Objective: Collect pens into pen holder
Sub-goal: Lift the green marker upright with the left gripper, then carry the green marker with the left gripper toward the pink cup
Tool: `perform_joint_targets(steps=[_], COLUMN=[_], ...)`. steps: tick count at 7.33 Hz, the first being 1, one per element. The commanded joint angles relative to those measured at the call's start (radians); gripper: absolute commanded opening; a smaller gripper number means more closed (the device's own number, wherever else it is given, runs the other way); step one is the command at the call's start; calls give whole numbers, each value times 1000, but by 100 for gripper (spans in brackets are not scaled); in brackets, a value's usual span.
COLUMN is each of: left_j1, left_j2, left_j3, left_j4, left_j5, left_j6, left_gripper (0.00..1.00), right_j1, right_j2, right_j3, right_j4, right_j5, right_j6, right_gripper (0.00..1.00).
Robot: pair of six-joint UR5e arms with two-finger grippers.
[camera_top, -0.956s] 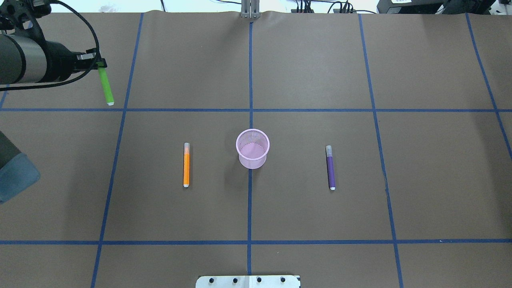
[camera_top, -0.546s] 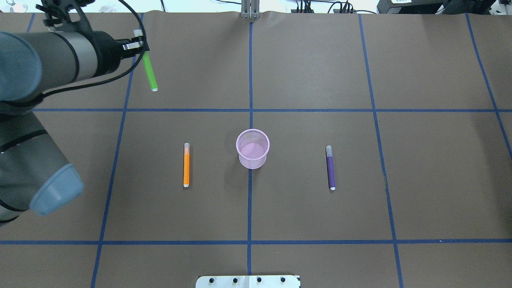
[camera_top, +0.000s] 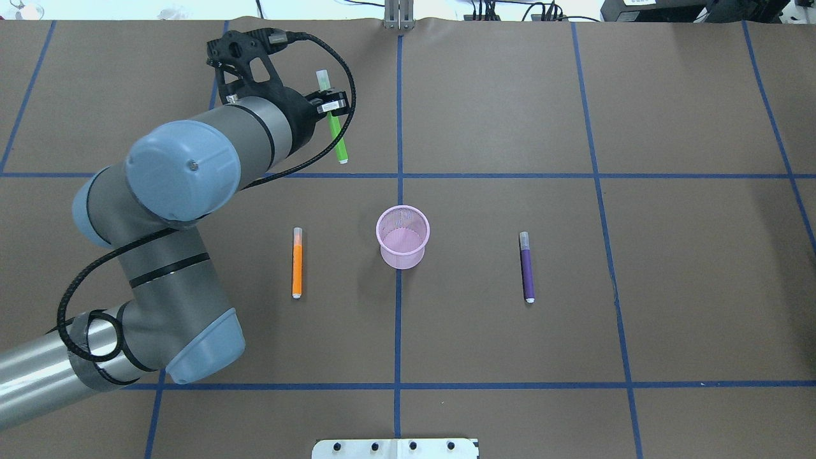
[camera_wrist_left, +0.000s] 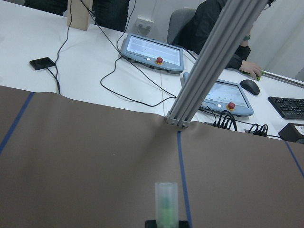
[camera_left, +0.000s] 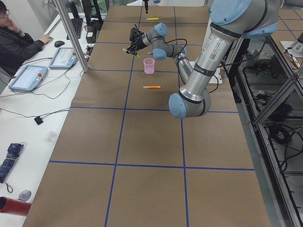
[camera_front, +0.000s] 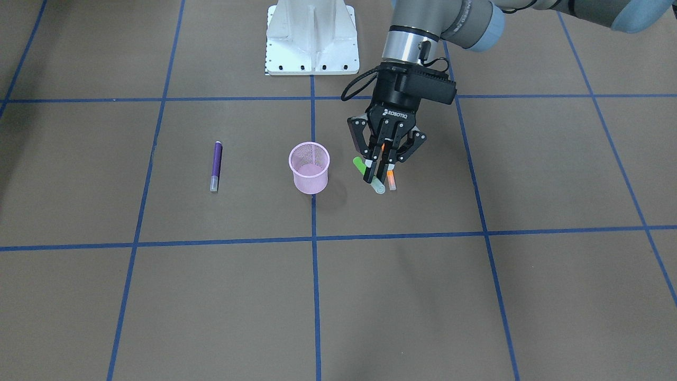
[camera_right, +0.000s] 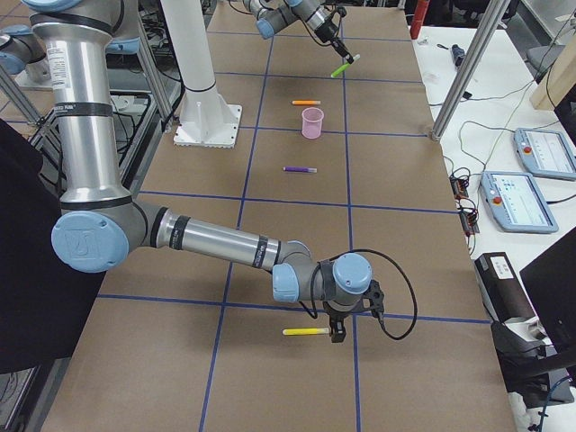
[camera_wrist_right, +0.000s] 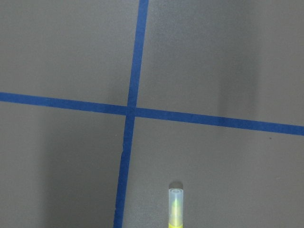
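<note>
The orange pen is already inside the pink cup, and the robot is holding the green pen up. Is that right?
Not quite. The orange pen is not inside the pink cup; it lies on the table beside it, as the overhead exterior view shows. The left gripper does hold the green pen up.

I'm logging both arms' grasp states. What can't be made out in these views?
- Right gripper: small, in the exterior right and left views only; open or shut beside the yellow pen, cannot tell.
- Right wrist view: bottom edge cuts off the yellow pen; no fingers show.
- Front view: left gripper hides most of the orange pen.
- Left wrist view: green pen blurred, cut by the bottom edge.
</note>
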Motion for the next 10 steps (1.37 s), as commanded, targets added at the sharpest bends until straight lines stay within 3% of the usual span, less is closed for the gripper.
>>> perform_joint_targets(steps=[1,3,7,10], left_j1=[28,31,33,31], left_j2=[-25,-30,-27,-27], left_j3=[29,37,37,38], left_j4=[0,0,2,3], left_j5=[21,22,22,20], left_j6=[-6,-6,-6,-6], left_gripper=[0,0,0,0], right_j1=[-7,-18,-92,-96], right_j2=[-7,-10,-13,-30], right_j3=[-36,-102,-118,-118], right_j4=[81,194,196,194], right_j5=[0,-2,-5,-8], right_j6=[0,0,55,54], right_gripper=[97,97,96,89])
